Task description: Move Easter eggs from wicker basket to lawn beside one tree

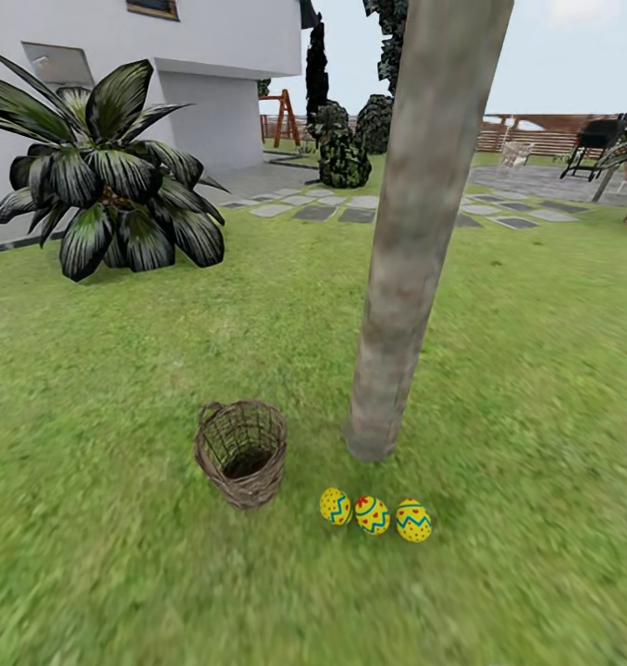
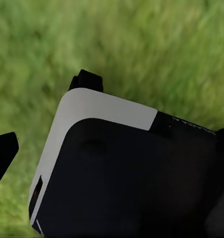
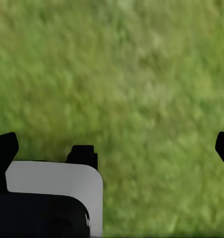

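Observation:
Three Easter eggs lie in a row on the lawn (image 1: 119, 370) just in front of the tree's foot: one (image 1: 335, 506), a second (image 1: 372, 514) and a third (image 1: 412, 521), all yellow with red dots and zigzag bands. The tree (image 1: 415, 231) is a thick bare grey-brown trunk rising out of the frame. Left of the eggs stands the wicker basket (image 1: 241, 451), upright, with nothing visible inside. My right gripper (image 3: 112, 148) hangs open over bare grass, its dark fingertips (image 3: 4, 148) far apart. My left gripper (image 2: 112, 148) is open above grass and my own white-and-black body (image 2: 107, 109).
A short palm with dark striped leaves (image 1: 110, 176) grows at the back left by the white house (image 1: 221, 55). A grey stepping-stone path (image 1: 332, 208) crosses behind the tree, with shrubs (image 1: 343, 153), a playset (image 1: 281, 116) and a brown fence (image 1: 545, 134) beyond.

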Available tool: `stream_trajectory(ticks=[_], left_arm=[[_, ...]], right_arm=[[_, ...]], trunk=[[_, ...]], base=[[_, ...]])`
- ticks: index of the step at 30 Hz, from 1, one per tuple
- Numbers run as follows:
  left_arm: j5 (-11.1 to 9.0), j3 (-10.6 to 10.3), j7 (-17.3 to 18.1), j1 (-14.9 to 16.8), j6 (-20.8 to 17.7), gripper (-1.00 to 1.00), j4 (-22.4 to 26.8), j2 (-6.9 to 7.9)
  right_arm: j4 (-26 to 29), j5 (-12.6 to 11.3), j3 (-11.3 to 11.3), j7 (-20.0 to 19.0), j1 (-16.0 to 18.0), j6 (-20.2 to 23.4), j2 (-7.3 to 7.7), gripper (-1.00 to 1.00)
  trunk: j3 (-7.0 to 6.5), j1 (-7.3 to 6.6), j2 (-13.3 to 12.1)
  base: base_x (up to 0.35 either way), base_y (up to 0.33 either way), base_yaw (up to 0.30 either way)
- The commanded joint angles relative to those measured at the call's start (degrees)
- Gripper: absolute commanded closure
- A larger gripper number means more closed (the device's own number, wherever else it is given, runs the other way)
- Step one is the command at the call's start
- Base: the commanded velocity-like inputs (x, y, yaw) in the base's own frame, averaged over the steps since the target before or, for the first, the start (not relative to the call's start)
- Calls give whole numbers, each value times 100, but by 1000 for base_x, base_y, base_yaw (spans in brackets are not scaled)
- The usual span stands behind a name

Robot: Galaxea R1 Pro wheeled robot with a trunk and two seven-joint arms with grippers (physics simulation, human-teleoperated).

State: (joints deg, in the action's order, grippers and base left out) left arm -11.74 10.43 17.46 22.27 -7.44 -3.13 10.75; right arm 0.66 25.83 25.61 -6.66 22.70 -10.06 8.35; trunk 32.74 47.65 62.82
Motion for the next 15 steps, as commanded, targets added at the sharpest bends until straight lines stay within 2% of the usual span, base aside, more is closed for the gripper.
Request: stream_trajectory(ticks=[1,3,5,6,9,12,15], left_arm=[[-76,24,-15,-53,5,-100,-12,1],[-115,22,-150,-79,98,-100,-12,-17],[-153,21,-509,-104,262,-100,-12,-120],[-164,21,-878,-115,352,-100,-12,-244],[-156,18,-1713,-124,439,-100,-5,-481],[-161,18,-2012,-126,458,-100,-6,-540],[-175,20,-2080,-131,462,-100,-11,-526]], right_arm=[[-4,37,50,-20,-85,-112,-5,-100],[-4,36,50,-19,-138,-183,-7,-100],[-4,41,50,-19,-238,-256,-8,-100],[-4,47,50,-19,-304,-284,-8,-100],[-4,52,50,-19,-378,-307,-9,-100],[-9,48,50,-19,-398,-311,-9,-100],[-102,51,50,-23,-421,-312,-9,-100]], trunk=[[-23,-22,-39],[-78,-66,-119],[-132,-110,-199],[-141,-110,-199],[-169,-110,-199],[-196,-110,-199],[-224,-110,-199]], base=[[0,0,-76],[0,0,-81],[0,0,-87],[0,0,-92],[0,0,-95],[0,0,-97],[0,0,-98]])
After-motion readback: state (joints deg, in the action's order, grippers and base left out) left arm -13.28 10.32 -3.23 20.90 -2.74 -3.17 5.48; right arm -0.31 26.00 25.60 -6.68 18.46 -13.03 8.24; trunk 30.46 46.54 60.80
